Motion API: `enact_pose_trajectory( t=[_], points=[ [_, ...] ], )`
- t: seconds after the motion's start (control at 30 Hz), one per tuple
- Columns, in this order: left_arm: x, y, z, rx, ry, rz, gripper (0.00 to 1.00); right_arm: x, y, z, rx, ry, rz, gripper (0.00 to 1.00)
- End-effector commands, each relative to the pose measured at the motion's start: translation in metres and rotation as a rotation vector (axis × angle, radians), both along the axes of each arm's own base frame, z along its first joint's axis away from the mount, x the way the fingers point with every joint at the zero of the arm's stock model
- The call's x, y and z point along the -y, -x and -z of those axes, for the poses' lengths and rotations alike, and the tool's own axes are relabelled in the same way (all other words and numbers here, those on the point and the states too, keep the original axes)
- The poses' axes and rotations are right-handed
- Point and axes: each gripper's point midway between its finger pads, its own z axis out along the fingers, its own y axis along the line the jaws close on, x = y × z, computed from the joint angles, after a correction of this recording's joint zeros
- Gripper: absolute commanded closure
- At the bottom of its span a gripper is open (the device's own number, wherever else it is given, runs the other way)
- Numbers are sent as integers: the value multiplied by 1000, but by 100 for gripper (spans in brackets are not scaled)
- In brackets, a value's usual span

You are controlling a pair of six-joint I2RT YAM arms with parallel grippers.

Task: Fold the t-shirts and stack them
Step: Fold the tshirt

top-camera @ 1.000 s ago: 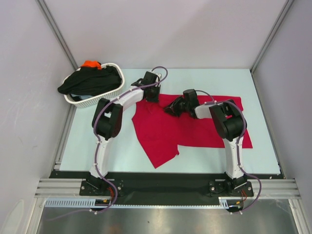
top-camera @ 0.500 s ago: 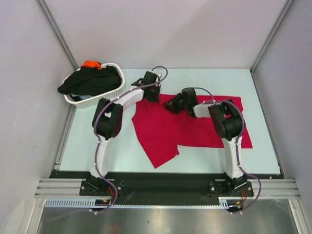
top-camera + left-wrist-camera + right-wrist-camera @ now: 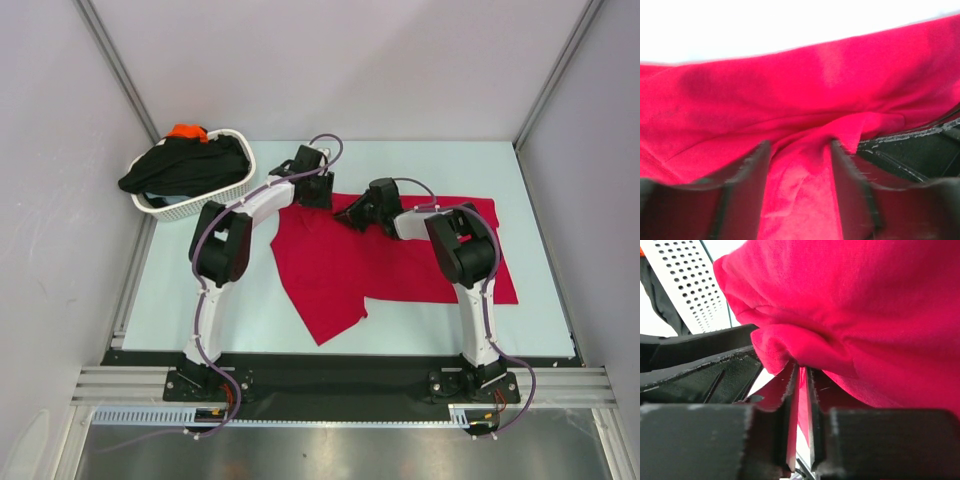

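A crimson red t-shirt (image 3: 400, 265) lies partly spread on the pale table, its upper left edge bunched between the two grippers. My left gripper (image 3: 318, 196) sits at that edge; in the left wrist view its jaws (image 3: 797, 167) stand apart, open, with red cloth (image 3: 790, 90) lying loose between them. My right gripper (image 3: 353, 218) is just to its right. In the right wrist view it (image 3: 802, 390) is shut on a thin fold of the red t-shirt (image 3: 880, 315). A black t-shirt (image 3: 185, 165) and an orange one (image 3: 187, 131) fill the basket.
The white woven basket (image 3: 165, 211) stands at the table's back left and shows as perforated white plastic (image 3: 682, 275) in the right wrist view. The two grippers are very close together. Grey walls and metal rails border the table (image 3: 200, 290).
My left gripper has opened and let go of the red cloth. My right gripper has moved slightly left and shut on a fold of it.
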Motion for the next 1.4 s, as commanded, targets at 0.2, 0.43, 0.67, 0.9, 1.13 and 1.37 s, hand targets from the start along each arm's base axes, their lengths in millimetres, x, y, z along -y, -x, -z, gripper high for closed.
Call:
enact_pose_trajectory(
  t=[0.2,0.43,0.67,0.9,1.13,1.37],
  points=[
    [-29,31,-78,103,111,-109,34,-6,-5,-23,44,22,-26,100],
    [-50,77,-57,-2,245,-86,41,1,1,-35,50,41,-57,100],
    [-36,77,-33,-76,317,-55,61,8,2,-38,52,33,-59,100],
    [-37,71,-9,-152,356,-110,57,9,5,-34,42,37,-72,100],
    [-32,63,7,-176,365,-114,53,9,6,-33,40,35,-77,100],
    [-31,56,11,-176,355,-109,56,8,8,-31,38,39,-86,100]
  ],
)
